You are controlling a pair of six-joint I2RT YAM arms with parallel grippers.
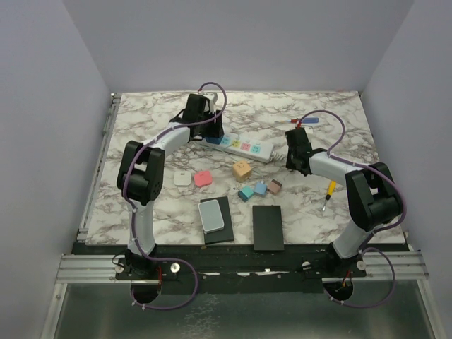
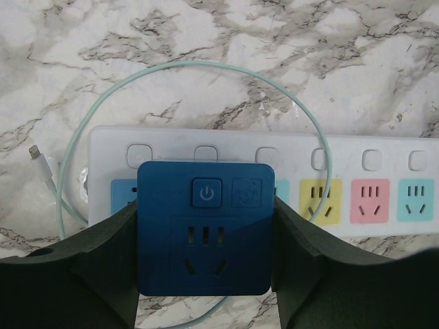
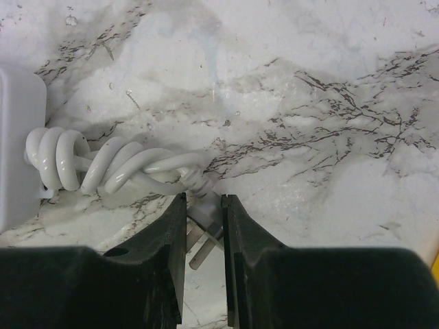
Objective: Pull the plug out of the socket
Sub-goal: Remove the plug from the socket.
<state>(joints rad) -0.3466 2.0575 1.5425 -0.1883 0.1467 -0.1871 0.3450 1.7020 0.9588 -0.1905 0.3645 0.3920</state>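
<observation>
While the long white plastic power strip (image 1: 244, 147) lies far-centre on the marble bench (image 1: 178, 164), the left claw (image 2: 206, 219) clamps the square blue plastic plug (image 2: 204, 264) at its left end. Right claw (image 3: 204, 219) is pinched shut on the pronged plug (image 3: 199, 236) of the coiled white cord (image 3: 116, 164).

A white marble-patterned table (image 1: 148, 116) is enclosed on three sides by plain lavender walls (image 1: 240, 42), with an aluminium rail (image 1: 92, 267) along its near edge, under even, diffuse light.
</observation>
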